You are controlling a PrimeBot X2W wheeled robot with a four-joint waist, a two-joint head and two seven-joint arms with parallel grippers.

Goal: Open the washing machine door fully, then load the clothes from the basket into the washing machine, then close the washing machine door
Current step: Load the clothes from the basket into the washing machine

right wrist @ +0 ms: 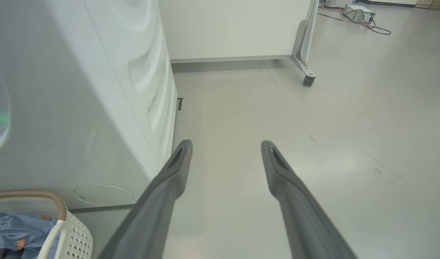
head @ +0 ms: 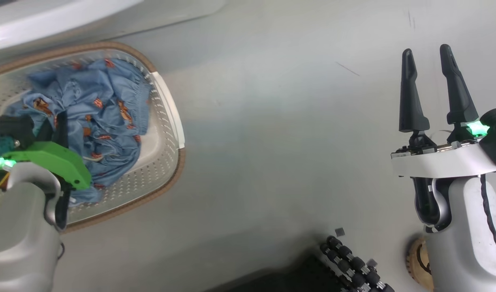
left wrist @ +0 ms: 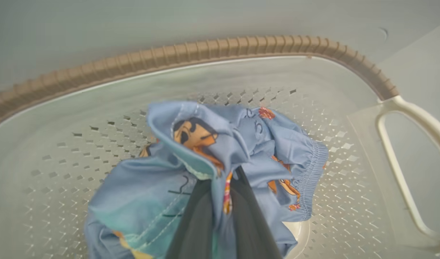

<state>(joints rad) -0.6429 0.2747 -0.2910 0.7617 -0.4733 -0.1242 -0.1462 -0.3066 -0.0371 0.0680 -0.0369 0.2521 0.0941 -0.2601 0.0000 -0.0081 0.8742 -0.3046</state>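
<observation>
The cream perforated basket (head: 167, 170) with a brown rim sits on the floor at the left, holding the light-blue clothes (head: 98, 105) printed with orange figures. My left gripper (head: 59, 125) reaches down into the basket. In the left wrist view my left gripper (left wrist: 221, 180) is shut on a bunched fold of the clothes (left wrist: 241, 140) inside the basket. At the right, my right gripper (head: 425, 50) hangs open and empty over bare floor. The white washing machine (right wrist: 79, 108) stands left of my right gripper (right wrist: 226, 144), behind the basket (right wrist: 72, 233). The washing machine door is out of view.
A white panel on a metal leg with a castor (right wrist: 308, 80) stands behind the machine. Cables and a box (right wrist: 360, 12) lie far back on the grey floor. My base's black rollers (head: 353, 267) and a wooden disc (head: 416, 259) show at the bottom.
</observation>
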